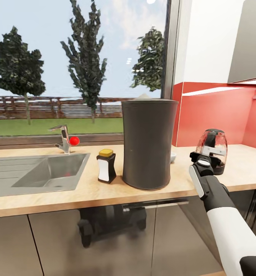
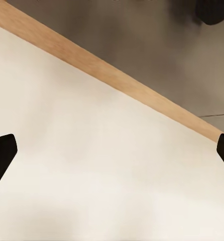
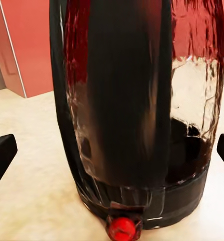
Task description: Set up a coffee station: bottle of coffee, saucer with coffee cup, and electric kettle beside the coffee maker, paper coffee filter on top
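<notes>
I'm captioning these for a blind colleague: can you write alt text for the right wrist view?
The clear kettle with its black handle and base stands upright on the pale countertop, close up between the open right claw's dark fingertips. A red wall rises behind it.

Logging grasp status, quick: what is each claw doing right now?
Left claw: open, holding nothing.
Right claw: open, fingers either side of the electric kettle, not gripping it.
</notes>
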You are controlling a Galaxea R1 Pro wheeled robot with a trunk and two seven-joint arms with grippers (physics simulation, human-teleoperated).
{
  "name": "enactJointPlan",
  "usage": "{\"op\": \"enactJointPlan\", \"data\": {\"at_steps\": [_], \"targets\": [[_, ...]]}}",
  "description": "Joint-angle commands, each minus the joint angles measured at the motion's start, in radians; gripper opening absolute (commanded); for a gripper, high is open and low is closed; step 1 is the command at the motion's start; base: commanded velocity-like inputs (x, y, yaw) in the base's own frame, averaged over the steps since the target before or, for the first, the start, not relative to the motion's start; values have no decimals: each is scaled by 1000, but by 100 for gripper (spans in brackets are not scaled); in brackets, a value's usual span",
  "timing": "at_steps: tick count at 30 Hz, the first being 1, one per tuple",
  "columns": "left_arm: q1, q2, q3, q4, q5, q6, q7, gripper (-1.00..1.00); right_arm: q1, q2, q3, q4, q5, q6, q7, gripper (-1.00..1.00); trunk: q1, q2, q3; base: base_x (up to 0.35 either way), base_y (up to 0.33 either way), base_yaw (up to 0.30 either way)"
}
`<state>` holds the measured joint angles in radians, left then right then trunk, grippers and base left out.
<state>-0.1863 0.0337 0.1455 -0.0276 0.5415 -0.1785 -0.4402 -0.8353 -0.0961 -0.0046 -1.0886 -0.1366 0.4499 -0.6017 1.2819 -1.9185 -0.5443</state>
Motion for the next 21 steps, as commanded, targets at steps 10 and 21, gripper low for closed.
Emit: {"op": "enactJointPlan", "data": {"at_steps": [10, 21], "targets": [[-1, 0, 8, 2, -4, -2, -5, 100, -1, -1, 2, -1, -8, 2, -17, 100, 0, -1, -1, 6, -2, 0], [-1, 0, 8, 2, -4, -2, -5, 100, -1, 0, 2, -1, -8, 1, -77, 100, 0, -1, -1, 0, 0, 0]]}}
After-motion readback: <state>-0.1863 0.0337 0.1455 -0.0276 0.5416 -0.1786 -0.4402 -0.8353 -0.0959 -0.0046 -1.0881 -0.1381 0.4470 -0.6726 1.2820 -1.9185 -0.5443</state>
